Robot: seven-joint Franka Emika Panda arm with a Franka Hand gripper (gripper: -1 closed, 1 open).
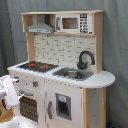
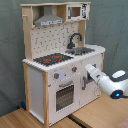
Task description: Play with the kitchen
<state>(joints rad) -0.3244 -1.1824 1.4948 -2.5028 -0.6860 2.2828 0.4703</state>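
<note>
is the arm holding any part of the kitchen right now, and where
No. In the second exterior view the arm's tip is at the kitchen front beside the oven door, but a grasp isn't visible.

This looks like a robot test room, not a real home. A toy kitchen [image 2: 62,60] stands on a wooden table [image 2: 30,120]. Behind it hangs a plain grey curtain [image 1: 116,45] in both exterior views. A white robot arm [image 2: 107,82] reaches in from the second exterior view's right
</note>
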